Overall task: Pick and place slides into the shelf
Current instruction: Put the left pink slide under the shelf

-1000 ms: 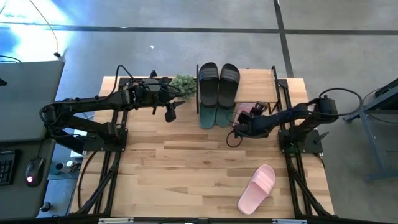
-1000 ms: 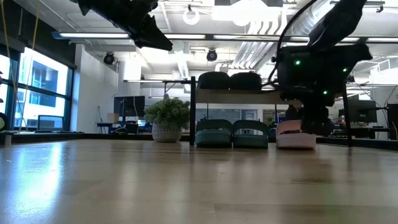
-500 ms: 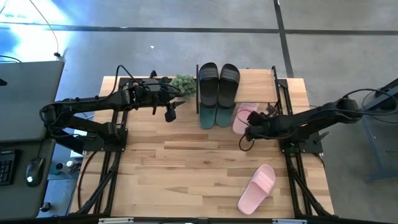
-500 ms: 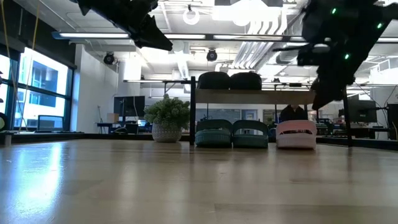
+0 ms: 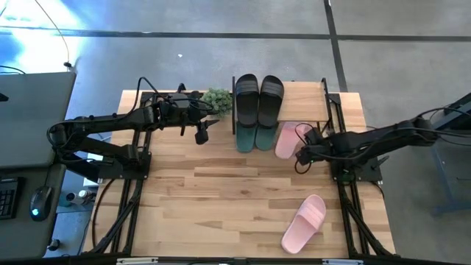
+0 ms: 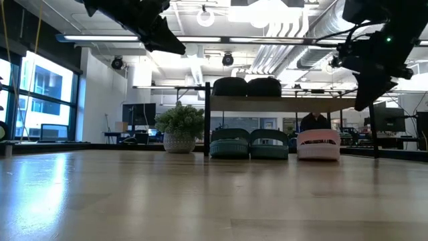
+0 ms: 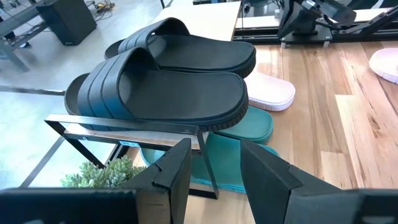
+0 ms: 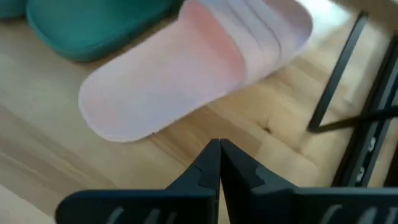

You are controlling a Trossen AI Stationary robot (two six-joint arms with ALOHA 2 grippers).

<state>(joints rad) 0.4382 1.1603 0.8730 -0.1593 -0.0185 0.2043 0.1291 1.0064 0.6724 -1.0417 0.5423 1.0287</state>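
Observation:
The shelf stands at the table's far edge. A black pair of slides lies on its board and a teal pair on the table under it. One pink slide rests sole down beside the teal pair, partly under the board. The other pink slide lies near the table's front right. My right gripper hangs shut just in front of the first pink slide, touching nothing. My left gripper hovers open left of the shelf, facing the black pair.
A small potted plant stands at the shelf's left end, close under my left gripper. Black metal frames run along both table sides. Bare wood spreads across the table's middle and near half.
My right gripper has let go of the pink slide at the shelf, drawn back toward the table's right edge and risen, rolling as it went. Its fingers have shut. The pink slide stays sole down on the table beside the teal pair.

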